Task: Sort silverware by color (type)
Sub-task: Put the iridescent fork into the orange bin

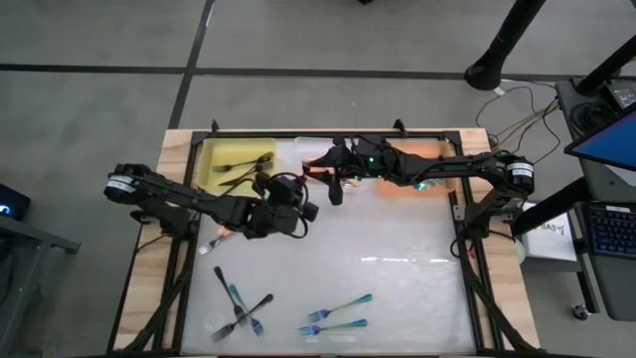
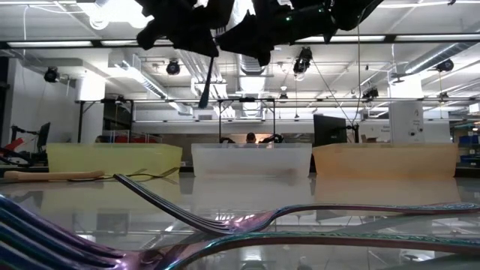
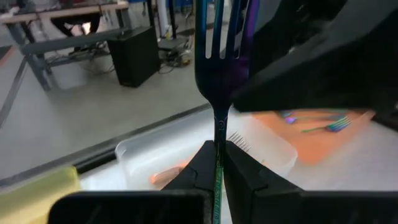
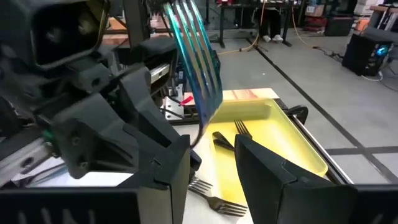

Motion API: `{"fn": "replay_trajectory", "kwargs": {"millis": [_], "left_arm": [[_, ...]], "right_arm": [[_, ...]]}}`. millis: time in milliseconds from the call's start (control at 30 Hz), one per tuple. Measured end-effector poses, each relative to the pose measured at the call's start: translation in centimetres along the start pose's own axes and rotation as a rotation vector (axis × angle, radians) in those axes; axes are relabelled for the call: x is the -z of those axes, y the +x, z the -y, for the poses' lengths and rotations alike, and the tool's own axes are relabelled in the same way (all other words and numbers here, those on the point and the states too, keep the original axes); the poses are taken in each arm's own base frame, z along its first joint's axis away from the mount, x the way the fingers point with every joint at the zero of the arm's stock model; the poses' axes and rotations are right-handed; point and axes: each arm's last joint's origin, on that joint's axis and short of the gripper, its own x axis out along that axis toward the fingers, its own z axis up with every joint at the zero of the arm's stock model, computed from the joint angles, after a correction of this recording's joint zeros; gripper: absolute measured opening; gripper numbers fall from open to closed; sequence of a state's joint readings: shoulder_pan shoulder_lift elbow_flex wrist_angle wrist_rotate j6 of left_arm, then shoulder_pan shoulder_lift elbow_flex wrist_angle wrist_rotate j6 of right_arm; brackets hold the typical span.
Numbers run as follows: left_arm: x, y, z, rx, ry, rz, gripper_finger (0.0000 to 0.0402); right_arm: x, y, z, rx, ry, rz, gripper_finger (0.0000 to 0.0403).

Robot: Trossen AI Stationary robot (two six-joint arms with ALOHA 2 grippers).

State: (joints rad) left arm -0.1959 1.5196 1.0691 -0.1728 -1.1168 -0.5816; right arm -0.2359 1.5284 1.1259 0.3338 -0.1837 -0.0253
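Observation:
A slim fork with a teal-to-purple sheen (image 3: 219, 56) stands in my left gripper (image 3: 217, 168), which is shut on it above the middle of the table (image 1: 308, 209). My right gripper (image 4: 211, 155) is open and faces it from the far right (image 1: 333, 194). Its fingers stand on either side of the fork's neck below the tines (image 4: 196, 56); I cannot tell whether they touch it. Several more forks (image 1: 333, 316) lie flat near the table's near edge. An orange-handled fork (image 1: 214, 239) lies beside the left arm. My left gripper pinches the fork's handle (image 3: 217, 134) between its two fingers, which lie along it. The tines point straight out past the fingertips. The fork is lifted clear of the table.
Three bins line the far edge: a yellow one (image 1: 238, 164) with dark forks, a clear one (image 1: 303, 154) with an orange-handled piece (image 3: 165, 176), and an orange one (image 1: 407, 179) with shiny teal forks (image 3: 329, 124). Black frame rails border the table.

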Motion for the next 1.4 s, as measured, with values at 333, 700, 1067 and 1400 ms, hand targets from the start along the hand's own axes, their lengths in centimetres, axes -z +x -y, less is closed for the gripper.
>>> {"fn": "replay_trajectory", "kwargs": {"millis": [333,700,1067,1400], "left_arm": [[-0.1,0.2,0.4,0.033,0.007,0.000,0.0000],[1.0,1.1,1.2,0.028,0.010,-0.006,0.0000],[0.8,1.3,1.2,0.033,0.047,0.003,0.0009],[0.9,1.4,1.4,0.108,0.072,-0.034,0.0087]], "right_arm": [[-0.3,0.0,0.0,0.001,0.011,0.026,0.0118],[-0.5,0.0,0.0,0.002,0.007,0.046,0.0088],[-0.5,0.0,0.2,0.053,-0.040,0.043,0.0009],[0.3,-2.3,2.2,0.552,-0.294,-0.334,0.0008]]}}
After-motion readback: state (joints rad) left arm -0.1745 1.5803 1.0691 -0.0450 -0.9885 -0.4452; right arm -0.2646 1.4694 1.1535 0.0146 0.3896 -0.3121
